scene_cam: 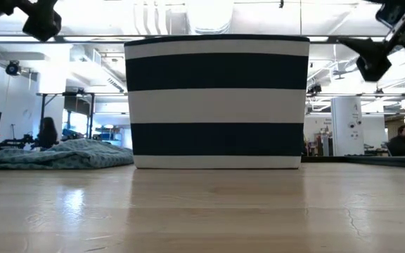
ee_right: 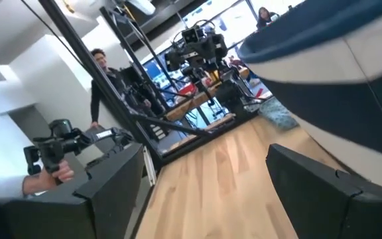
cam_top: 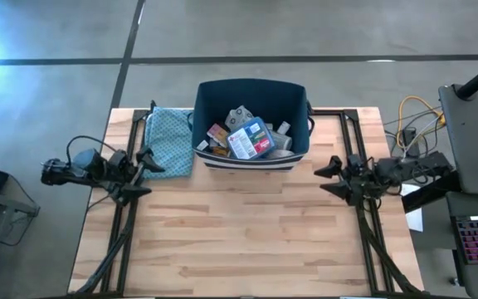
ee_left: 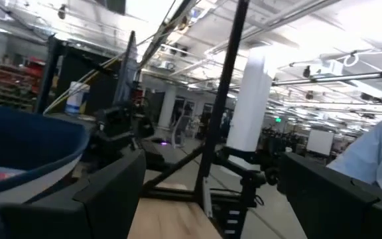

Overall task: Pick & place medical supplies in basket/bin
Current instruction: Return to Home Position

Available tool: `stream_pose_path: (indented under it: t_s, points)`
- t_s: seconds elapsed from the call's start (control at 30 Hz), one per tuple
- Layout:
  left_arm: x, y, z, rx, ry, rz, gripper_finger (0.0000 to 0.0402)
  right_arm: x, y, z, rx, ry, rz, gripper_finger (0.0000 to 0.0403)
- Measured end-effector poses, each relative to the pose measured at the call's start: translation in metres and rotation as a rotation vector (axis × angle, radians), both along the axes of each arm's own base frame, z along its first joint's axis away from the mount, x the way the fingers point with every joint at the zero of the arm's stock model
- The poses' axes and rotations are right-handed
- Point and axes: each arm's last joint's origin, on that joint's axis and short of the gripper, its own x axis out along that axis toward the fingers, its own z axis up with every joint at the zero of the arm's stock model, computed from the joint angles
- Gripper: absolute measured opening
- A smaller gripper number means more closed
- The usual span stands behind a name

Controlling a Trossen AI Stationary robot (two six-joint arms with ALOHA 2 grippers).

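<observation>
Navy fabric, soft-walled: the bin [cam_top: 251, 160] sits at the far middle of the table [cam_top: 247, 241], with the medical supplies [cam_top: 248, 137] heaped inside. I judge them light, some slick, and best pinched across a carton's stiff edges. My left claw [cam_top: 149, 172] and right claw [cam_top: 324, 178] hang empty at either side, fingers spread.

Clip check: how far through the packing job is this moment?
Looks essentially done: the medical supplies lie piled inside the bin, and the high view shows none on the table, only the teal cloth beside the bin. Nothing is in hand: the left gripper and right gripper hang open and empty at the table's sides. What seems left is parking the arms.
</observation>
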Motion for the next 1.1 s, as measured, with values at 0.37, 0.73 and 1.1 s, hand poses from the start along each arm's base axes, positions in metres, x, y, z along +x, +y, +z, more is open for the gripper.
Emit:
stream_pose_path:
  t_s: [0.37,0.73,1.1]
  points:
    - [0.016,-0.003,-0.036,0.085,-0.099,0.039,0.0324,0.004,0.002,-0.027,-0.058,-0.039,0.037,0.0306]
    - [0.019,-0.003,-0.049,0.082,-0.038,0.034,0.0324,0.005,-0.007,-0.035,-0.225,0.084,-0.308,0.0306]
    - [0.028,-0.004,-0.059,0.075,0.066,0.022,0.0324,0.007,-0.006,-0.036,-0.238,0.106,-0.305,0.0306]
